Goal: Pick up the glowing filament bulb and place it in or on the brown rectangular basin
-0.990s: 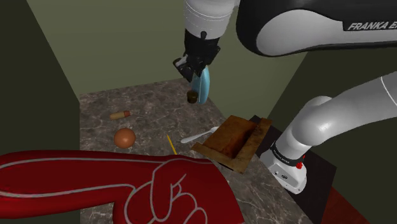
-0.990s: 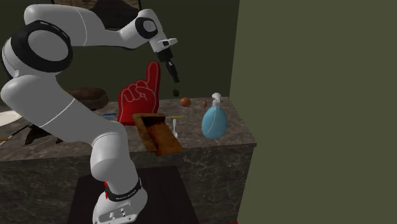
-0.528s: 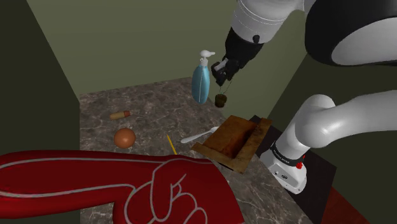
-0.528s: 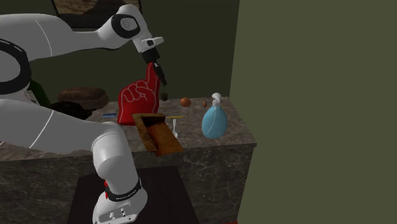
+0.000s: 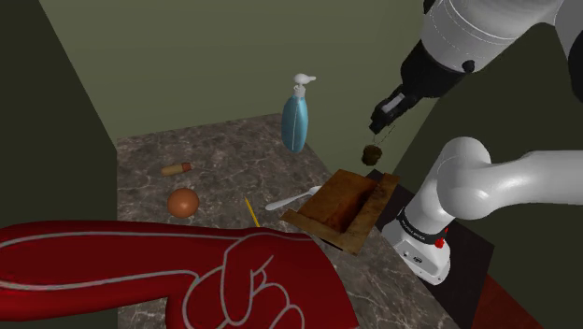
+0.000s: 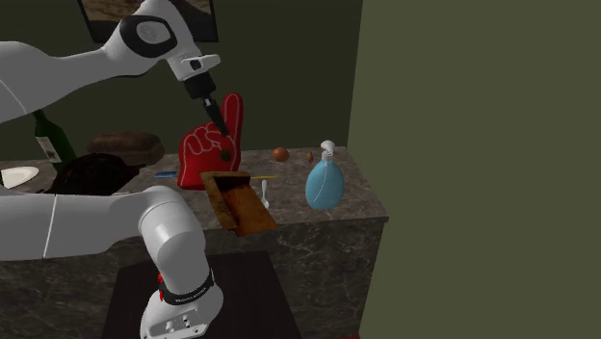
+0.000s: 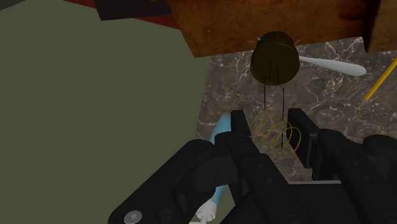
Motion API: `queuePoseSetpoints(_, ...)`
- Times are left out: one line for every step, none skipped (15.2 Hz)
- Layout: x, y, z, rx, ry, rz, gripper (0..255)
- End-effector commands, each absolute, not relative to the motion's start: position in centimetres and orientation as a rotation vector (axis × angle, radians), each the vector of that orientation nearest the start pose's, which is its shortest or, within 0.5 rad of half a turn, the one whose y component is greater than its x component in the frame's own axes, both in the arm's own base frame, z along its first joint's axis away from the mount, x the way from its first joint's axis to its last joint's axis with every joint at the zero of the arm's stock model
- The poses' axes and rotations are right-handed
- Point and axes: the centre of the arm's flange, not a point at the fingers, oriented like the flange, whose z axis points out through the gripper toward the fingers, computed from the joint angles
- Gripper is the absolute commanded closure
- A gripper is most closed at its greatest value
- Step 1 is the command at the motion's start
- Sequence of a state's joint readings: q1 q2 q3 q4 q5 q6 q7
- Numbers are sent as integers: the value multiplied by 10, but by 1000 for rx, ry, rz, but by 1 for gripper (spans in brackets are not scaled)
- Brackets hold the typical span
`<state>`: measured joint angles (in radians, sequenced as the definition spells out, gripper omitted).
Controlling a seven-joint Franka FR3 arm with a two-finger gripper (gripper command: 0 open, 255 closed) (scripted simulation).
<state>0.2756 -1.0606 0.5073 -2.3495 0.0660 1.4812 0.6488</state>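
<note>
- Filament bulb (image 5: pixel 372 152): dark base downward, envelope see-through. In the wrist view its yellow coil lies between the fingers. It hangs in the air right of centre in the shoulder view, over the upper-right end of the basin.
- Claw (image 5: pixel 383 120): clenched on the coil end of the bulb, with one black finger on each side of the coil.
- Brown rectangular basin (image 5: pixel 344 202): lower right of centre, lying at the right-hand edge of the desk (image 5: pixel 215 154). Its far end seems to reach past that edge toward the stand's black mat.
- Change over the last second: the bulb was carried from in front of the blue dispenser bottle (image 5: pixel 295 120) across to the frame's right. Basin, bottle and the other items are unmoved. Judgement: transport is nearly done; lowering and release remain.
- Edges: the bulb is above the basin's end, not its middle. A release here may catch the rim or fall off the desk. A small shift toward frame centre looks safer.
- Open room: the air above the basin is free.
  - White spoon (image 5: pixel 291 199): just beside the basin's left rim.
  - Yellow pencil (image 5: pixel 250 211): near the spoon.
  - Bottle and orange ball (image 5: pixel 183 202): well apart; red foam hand (image 5: pixel 168 276): right next to the basin.
</note>
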Motion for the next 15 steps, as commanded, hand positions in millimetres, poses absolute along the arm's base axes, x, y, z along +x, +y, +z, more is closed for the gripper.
queuePoseSetpoints(124, 236, 604, -3333, 114, -529, 255)
queuePoseSetpoints(124, 236, 598, -3333, 114, -529, 255)
queuePoseSetpoints(124, 236, 593, -3333, 114, -529, 255)
queuePoseSetpoints(124, 236, 588, -3333, 114, -529, 255)
queuePoseSetpoints(124, 236, 582, -3333, 114, -529, 255)
queuePoseSetpoints(124, 236, 577, -3333, 114, -529, 255)
queuePoseSetpoints(124, 236, 572, -3333, 114, -529, 255)
queuePoseSetpoints(124, 236, 567, -3333, 114, -529, 255)
queuePoseSetpoints(124, 236, 561, -3333, 114, -529, 255)
queuePoseSetpoints(124, 236, 556, -3333, 114, -529, 255)
queuePoseSetpoints(124, 236, 551, -3333, 114, -529, 255)
queuePoseSetpoints(124, 236, 545, -3333, 114, -529, 255)
queuePoseSetpoints(124, 236, 540, -3333, 114, -529, 255)
queuePoseSetpoints(124, 236, 535, -3333, 114, -529, 255)
queuePoseSetpoints(124, 236, 530, -3333, 114, -529, 255)
